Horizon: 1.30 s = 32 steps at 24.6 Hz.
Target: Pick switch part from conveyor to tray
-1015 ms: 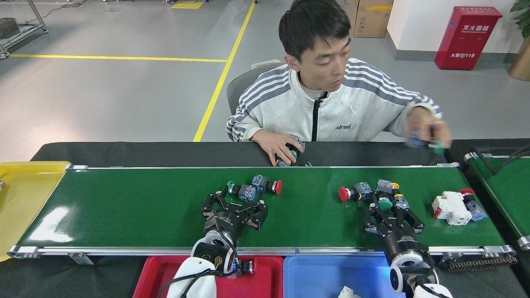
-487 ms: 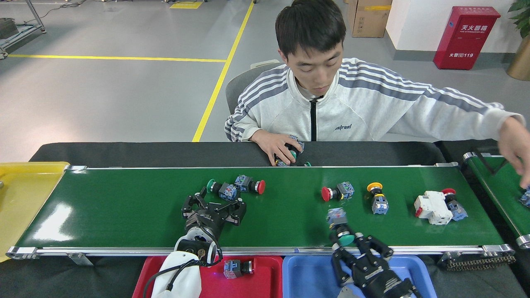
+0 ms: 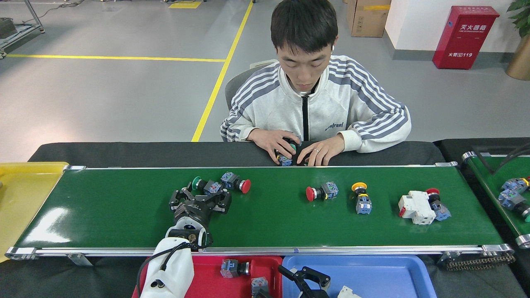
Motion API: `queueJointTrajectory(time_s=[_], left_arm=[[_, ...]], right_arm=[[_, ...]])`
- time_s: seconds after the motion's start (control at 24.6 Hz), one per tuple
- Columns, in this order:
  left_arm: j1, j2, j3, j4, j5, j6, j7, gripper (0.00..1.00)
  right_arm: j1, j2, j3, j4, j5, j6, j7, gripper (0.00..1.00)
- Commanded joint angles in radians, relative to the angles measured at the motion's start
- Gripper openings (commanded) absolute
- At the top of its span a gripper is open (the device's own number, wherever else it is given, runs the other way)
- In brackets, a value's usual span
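Partly done: two small blue-and-black switch parts [image 3: 234, 267] lie in red plastic tray [image 3: 207, 281], near left. Glossy dark-green conveyor [image 3: 124, 207] carries rest:
- green-capped [image 3: 205, 185] and red-capped [image 3: 236, 182] pair, far left
- red mushroom button [image 3: 318, 192]
- yellow-capped switch [image 3: 361, 198]
- white breaker block [image 3: 416, 203]

Left gripper [image 3: 198, 198] spread wide, empty, just near of green-capped switch. Right gripper [image 3: 304, 278] low over blue tray [image 3: 372, 273]; spread unclear.

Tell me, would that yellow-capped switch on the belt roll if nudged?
Probably not far. The yellow-capped switch has a round cap but a blocky blue base, which should stop rolling. It looks rigid, likely hard plastic. The glossy conveyor might let it slide.
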Motion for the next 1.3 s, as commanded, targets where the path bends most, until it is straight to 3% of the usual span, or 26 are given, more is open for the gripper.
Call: queueJointTrajectory(time_s=[0.0,0.2,0.28,0.37,0.45,0.53,0.57,0.61,0.69,0.81,1.01,1.14,1.26], left_arm=[[0.001,0.007,-0.001,-0.007,0.004,-0.012,0.026,0.26],[0.05,0.014,-0.005,-0.079,0.013,-0.056,0.026,0.25],[0.11,0.03,-0.004,-0.194,0.013,-0.154,0.023,0.25],[0.226,0.065,-0.001,-0.393,0.015,-0.318,0.011,0.28],[0.363,0.135,0.001,-0.59,0.013,-0.516,0.002,0.41],[0.504,0.185,0.001,-0.763,0.017,-0.691,-0.001,0.68],[0.568,0.185,0.006,-0.824,0.017,-0.74,0.0,0.88],[0.601,0.18,0.009,-0.849,0.017,-0.745,0.003,1.0],[0.674,0.163,0.007,-0.861,0.023,-0.743,0.011,1.0],[0.688,0.146,0.016,-0.868,0.04,-0.711,0.011,1.0],[0.69,0.14,0.125,-0.868,0.041,-0.533,0.011,1.0],[0.683,0.138,0.22,-0.858,0.046,-0.334,0.011,1.0],[0.677,0.149,0.288,-0.832,0.061,-0.308,0.011,1.0]], right_arm=[[0.0,0.011,-0.091,-0.041,-0.021,0.031,-0.006,1.0],[0.094,0.108,-0.484,-0.051,-0.06,0.222,-0.092,1.0],[0.126,0.11,-0.596,-0.05,-0.062,0.255,-0.146,1.0],[0.161,0.11,-0.651,-0.05,-0.064,0.262,-0.149,1.0],[0.167,0.11,-0.663,-0.041,-0.064,0.265,-0.149,1.0],[0.164,0.11,-0.662,-0.03,-0.062,0.287,-0.146,1.0],[0.16,0.105,-0.659,-0.025,-0.062,0.291,-0.141,1.0],[0.157,0.102,-0.656,-0.024,-0.06,0.291,-0.133,1.0],[0.138,0.088,-0.653,-0.011,-0.059,0.282,-0.098,1.0],[0.074,0.044,-0.619,0.018,-0.059,0.278,-0.025,1.0],[-0.072,-0.012,-0.518,0.131,-0.059,0.281,0.005,1.0],[-0.113,-0.018,-0.456,0.163,-0.059,0.281,0.021,1.0],[-0.133,-0.016,-0.401,0.188,-0.057,0.284,0.049,1.0]])
